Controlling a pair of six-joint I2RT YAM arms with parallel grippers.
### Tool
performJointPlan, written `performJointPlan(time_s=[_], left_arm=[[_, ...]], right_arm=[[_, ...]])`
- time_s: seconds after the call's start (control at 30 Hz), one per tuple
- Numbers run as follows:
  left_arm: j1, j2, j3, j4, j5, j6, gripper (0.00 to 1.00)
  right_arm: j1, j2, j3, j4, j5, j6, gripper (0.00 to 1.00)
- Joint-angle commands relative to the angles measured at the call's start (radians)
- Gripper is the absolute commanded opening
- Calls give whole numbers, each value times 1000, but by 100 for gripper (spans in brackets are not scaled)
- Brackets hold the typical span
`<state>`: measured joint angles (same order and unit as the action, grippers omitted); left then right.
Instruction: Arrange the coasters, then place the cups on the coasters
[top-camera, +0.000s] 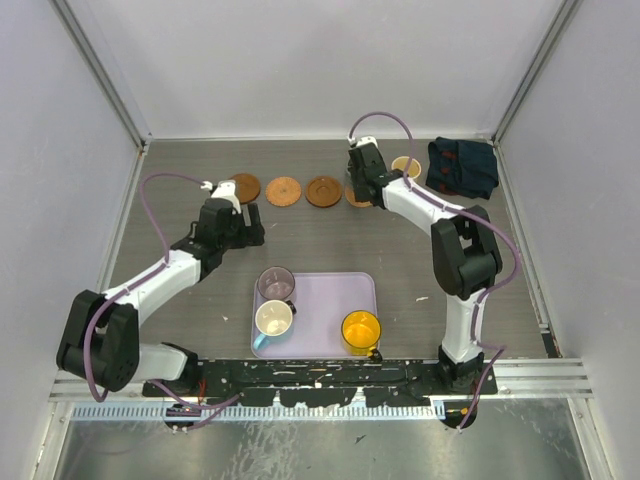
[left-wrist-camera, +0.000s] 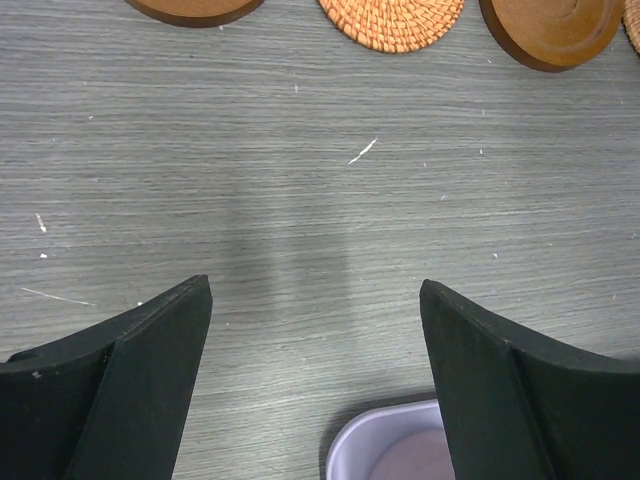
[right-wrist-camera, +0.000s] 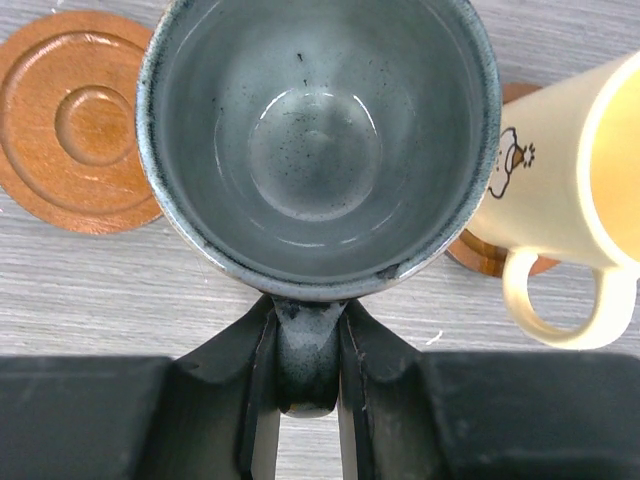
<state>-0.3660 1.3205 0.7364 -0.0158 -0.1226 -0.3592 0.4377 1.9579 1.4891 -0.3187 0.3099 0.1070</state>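
Handle pinched in my right gripper (right-wrist-camera: 305, 340), the grey-teal cup (right-wrist-camera: 315, 140) is at the far row of coasters (top-camera: 283, 190), just beside the cream cup (right-wrist-camera: 570, 170). My left gripper (left-wrist-camera: 315, 330) gapes, empty. Lowered crooked, I fear it knocks that neighbour.

Cream mug (right-wrist-camera: 560, 190) cut by right edge; coaster (right-wrist-camera: 478, 254) beneath mostly hidden; in left wrist view, tray (left-wrist-camera: 360, 430) corner only.

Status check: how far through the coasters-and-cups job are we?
Done: coasters lined up; cream mug sits on one. In hand: right gripper clamps the grey-teal mug by its handle, beside that one. Remaining: the purple mug, cream-and-blue mug and yellow mug on the lavender tray; left gripper open, empty.
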Motion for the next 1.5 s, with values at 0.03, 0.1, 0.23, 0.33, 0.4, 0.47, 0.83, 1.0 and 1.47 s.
performJointPlan(time_s=[0.03,0.1,0.23,0.33,0.4,0.47,0.83,1.0,1.47], left_arm=[[5,7,42,80,16,-16,86],[6,6,38,79,18,-17,86],[6,1,31,74,18,-14,86],[6,-1,28,74,17,-13,86],[6,0,26,73,16,-11,86],[7,1,26,73,17,-11,86],[5,15,26,75,28,-12,86],[7,18,25,76,30,-16,86],[7,18,17,80,32,-15,86]], right_arm=[[-12,-2,101,135,-10,-14,1],[-13,9,106,135,-14,-8,1],[-15,20,104,135,-21,8,1],[-15,24,97,135,-20,12,1],[-17,23,90,137,-17,14,1],[-17,22,82,139,-15,17,1],[-23,18,45,145,-18,33,1],[-23,11,30,149,-13,37,1],[-24,16,26,159,-8,40,1]])
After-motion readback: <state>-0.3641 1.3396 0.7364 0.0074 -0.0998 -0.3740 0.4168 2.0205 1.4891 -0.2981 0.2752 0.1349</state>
